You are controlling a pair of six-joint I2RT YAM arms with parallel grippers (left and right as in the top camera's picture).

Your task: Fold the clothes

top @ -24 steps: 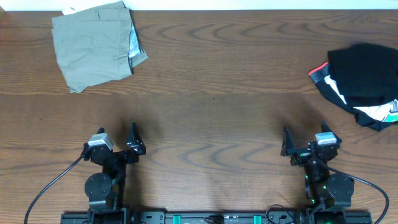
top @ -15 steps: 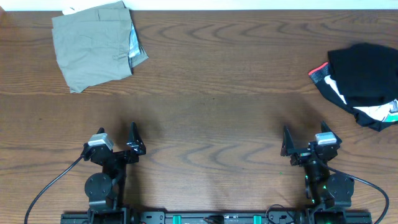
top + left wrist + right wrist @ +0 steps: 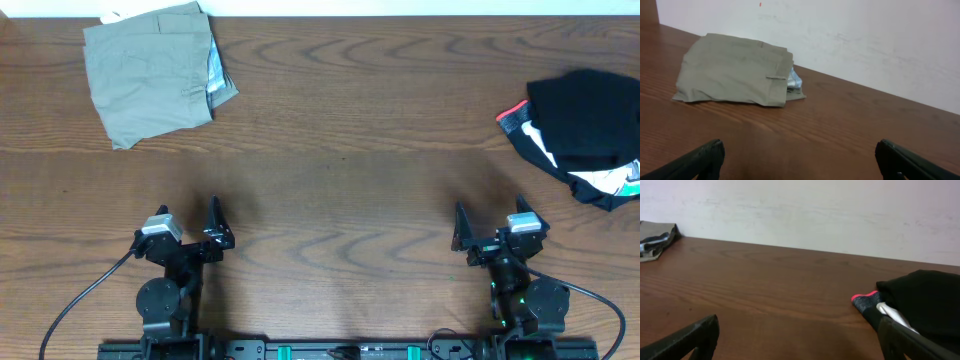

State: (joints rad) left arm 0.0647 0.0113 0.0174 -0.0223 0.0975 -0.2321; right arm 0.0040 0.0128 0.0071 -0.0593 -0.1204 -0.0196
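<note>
Both empty and wide open, the left gripper [image 3: 799,152] and right gripper [image 3: 797,327] sit well apart from the crumpled black clothes [image 3: 585,125] at far right, likely next to fetch and spread.

**Item 1, left arm** [image 3: 165,292]: folded compactly over its base, wrist pointing forward.
**Left gripper** [image 3: 186,228]: jaws spread wide, nothing between them. Its 2 dark left fingers [image 3: 700,160] sit at the lower corners of the left wrist view, tips aimed ahead.

**Item 2, right arm** [image 3: 522,295]: same folded pose, mirrored.
**Right gripper** [image 3: 490,235]: jaws fully apart, nothing held. Its 2 dark right fingers [image 3: 690,337] frame the lower corners of the right wrist view.

The 2 arms sit side by side, well apart.
</note>
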